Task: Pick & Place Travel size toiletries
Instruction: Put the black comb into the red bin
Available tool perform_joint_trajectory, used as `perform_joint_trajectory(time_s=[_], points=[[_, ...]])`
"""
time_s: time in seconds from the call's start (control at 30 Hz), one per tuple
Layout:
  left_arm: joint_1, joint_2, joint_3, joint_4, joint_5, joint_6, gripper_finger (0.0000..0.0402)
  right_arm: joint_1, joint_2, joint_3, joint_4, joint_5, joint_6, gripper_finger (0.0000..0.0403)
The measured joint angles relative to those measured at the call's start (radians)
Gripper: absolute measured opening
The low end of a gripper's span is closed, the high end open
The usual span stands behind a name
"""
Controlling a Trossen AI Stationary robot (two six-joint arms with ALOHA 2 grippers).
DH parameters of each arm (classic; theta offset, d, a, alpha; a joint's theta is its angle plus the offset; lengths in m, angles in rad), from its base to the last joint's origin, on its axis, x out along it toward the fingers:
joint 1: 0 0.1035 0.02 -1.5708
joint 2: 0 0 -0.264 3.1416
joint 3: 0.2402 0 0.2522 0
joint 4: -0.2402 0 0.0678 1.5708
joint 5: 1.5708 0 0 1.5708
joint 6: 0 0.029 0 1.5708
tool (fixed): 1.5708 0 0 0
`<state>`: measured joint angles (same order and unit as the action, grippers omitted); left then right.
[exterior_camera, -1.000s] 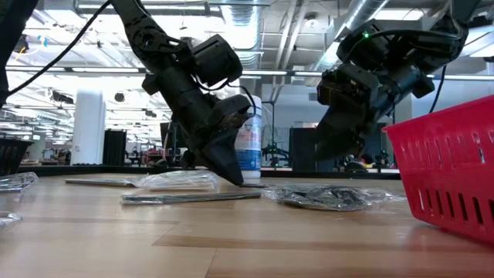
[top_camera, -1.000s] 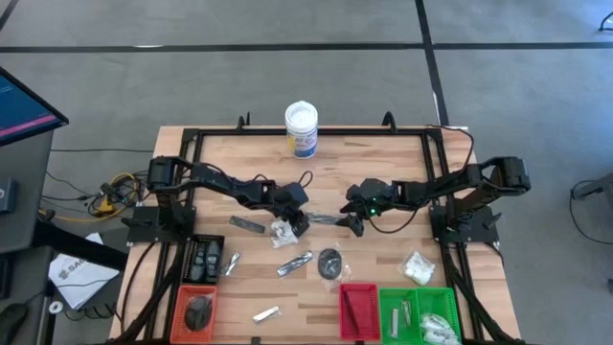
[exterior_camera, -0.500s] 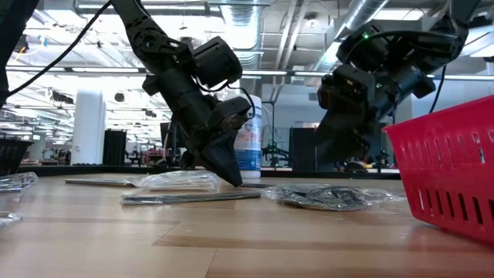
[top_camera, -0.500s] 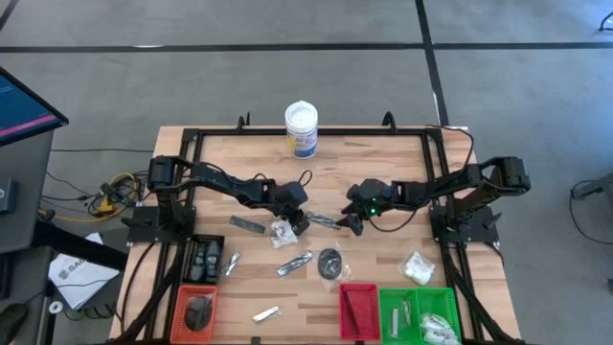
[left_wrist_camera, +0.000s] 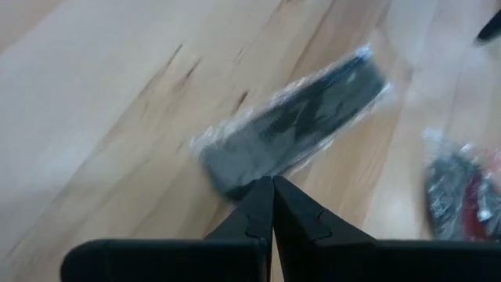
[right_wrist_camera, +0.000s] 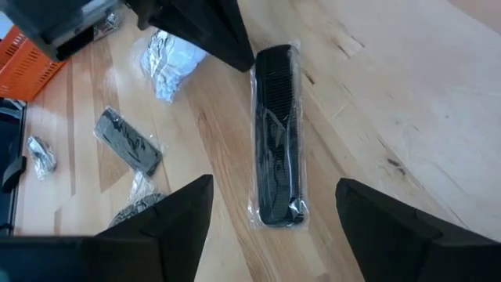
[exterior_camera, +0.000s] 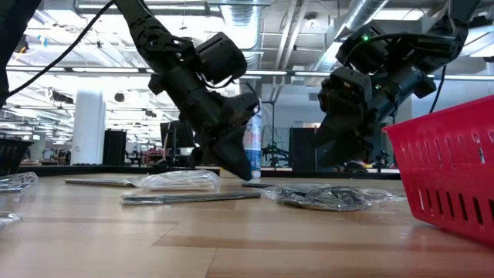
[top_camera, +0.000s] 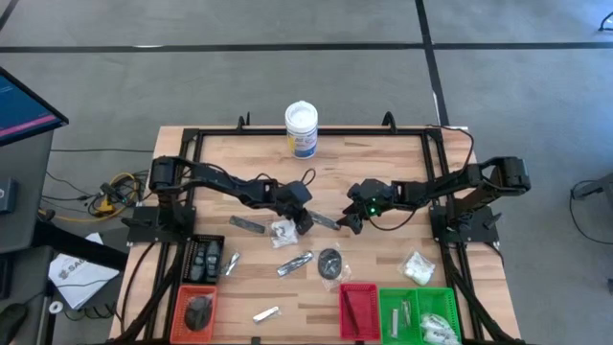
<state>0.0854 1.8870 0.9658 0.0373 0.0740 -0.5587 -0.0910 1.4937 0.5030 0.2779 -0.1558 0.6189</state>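
Comb [right_wrist_camera: 278, 133] in crinkly wrap, centre table.
Light, stiff, slippery: I'd pinch mid-spine. Right gripper [right_wrist_camera: 270, 207] spread above; left gripper [left_wrist_camera: 272, 188] clenched empty at its nine-o'clock end.

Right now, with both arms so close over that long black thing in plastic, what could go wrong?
The left gripper, shut, sits at one end of the wrapped black comb, while the right gripper hangs open over the other end. The arms could bump each other. The clear wrapper looks slippery, so the comb might slide or twist when gripped. The white packet lies close by and may get nudged.
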Motion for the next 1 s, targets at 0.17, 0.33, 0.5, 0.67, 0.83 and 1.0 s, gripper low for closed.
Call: perform_joint_trajectory(time_s=[0.17,0.33,0.5,0.67,0.83,1.0], points=[[0.012,0.020,0.002,0.012,-0.003,-0.003,0.0000,0.007,0.000,0.000,-0.009,0.001,0.000,0.0260],[0.009,0.050,0.006,0.021,0.023,-0.007,0.0000,0.020,0.000,0.000,-0.009,0.004,0.000,0.0260],[0.007,0.052,0.005,0.022,0.022,-0.022,0.0000,0.032,0.000,0.000,-0.009,0.027,0.003,0.0260],[0.017,0.042,0.001,0.039,0.039,-0.019,0.0000,0.032,0.000,0.000,-0.011,0.034,0.020,0.0260],[0.011,0.033,0.011,0.097,0.043,-0.016,0.0000,0.031,0.000,0.000,-0.003,0.047,0.046,0.0260],[0.012,0.048,0.013,0.092,0.048,-0.023,0.0000,0.062,0.000,0.000,-0.018,0.141,0.030,0.0260]])
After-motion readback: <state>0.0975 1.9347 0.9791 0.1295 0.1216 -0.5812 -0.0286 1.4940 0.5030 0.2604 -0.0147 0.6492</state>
